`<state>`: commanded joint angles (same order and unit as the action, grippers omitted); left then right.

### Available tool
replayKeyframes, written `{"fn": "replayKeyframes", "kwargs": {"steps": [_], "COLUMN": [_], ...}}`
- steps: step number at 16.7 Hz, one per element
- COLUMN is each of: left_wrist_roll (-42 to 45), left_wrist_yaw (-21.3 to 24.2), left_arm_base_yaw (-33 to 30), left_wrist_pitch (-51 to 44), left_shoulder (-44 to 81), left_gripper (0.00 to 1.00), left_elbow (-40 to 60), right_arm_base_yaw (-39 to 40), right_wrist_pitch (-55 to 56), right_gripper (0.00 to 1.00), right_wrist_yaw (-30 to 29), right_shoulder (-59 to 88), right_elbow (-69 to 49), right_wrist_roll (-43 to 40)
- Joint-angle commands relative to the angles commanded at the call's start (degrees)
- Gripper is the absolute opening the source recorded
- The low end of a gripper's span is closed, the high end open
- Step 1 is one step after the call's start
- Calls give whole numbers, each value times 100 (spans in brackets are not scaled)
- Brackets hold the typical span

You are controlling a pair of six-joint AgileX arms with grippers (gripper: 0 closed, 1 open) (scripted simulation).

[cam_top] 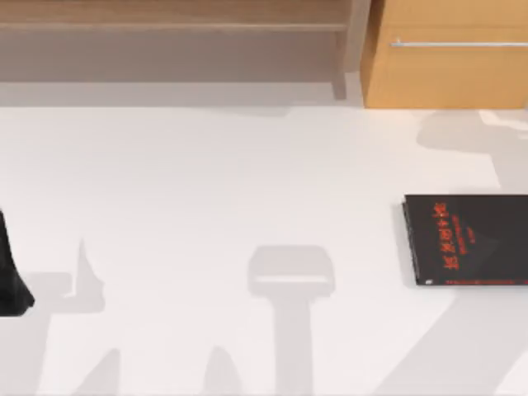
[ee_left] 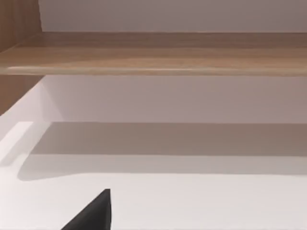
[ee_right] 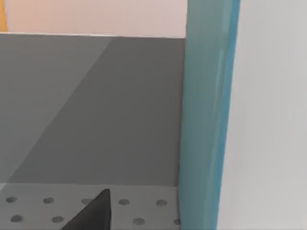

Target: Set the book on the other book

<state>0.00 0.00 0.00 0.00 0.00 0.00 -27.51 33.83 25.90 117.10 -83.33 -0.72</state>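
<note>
— What can you read on the thin black book with red lettering (cam_top: 467, 240)?

— Red signs run across its cover, but I can't read them. A red line goes along its near edge. It lies flat on the white table (cam_top: 247, 181), far over on the right side, partly past the edge of the top view.

— And the thick teal-blue book (ee_right: 207, 120)?

— The right wrist view has it. Its teal cover stands up close, with white next to it, against a grey surface. I can't tell where on the table it is.

— Is the right gripper holding it?

— One dark fingertip (ee_right: 93, 213) pokes in near the book. I can't tell if the jaws are clenched on it or let go.

— And the left arm?

— The left arm (cam_top: 12, 272) sits at the left edge of the table. Its wrist view has one dark fingertip (ee_left: 93, 213) over bare white table, facing a long wooden shelf (ee_left: 153, 52). I can't tell about its jaws either. From above, a wooden cabinet with a silver handle (cam_top: 450, 58) stands at the back right.
</note>
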Motion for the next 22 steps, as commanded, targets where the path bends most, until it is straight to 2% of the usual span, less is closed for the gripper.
{"fn": "replayKeyframes", "kwargs": {"steps": [22], "left_wrist_roll": [0], "left_wrist_yaw": [0], "left_arm_base_yaw": [0], "left_wrist_pitch": [0], "left_shoulder": [0], "left_gripper": [100], "left_elbow": [0], "right_arm_base_yaw": [110], "right_wrist_pitch": [-227], "right_gripper": [100], "right_wrist_yaw": [-113], "right_shoulder": [437], "right_elbow": [-683], "right_wrist_roll": [-2]}}
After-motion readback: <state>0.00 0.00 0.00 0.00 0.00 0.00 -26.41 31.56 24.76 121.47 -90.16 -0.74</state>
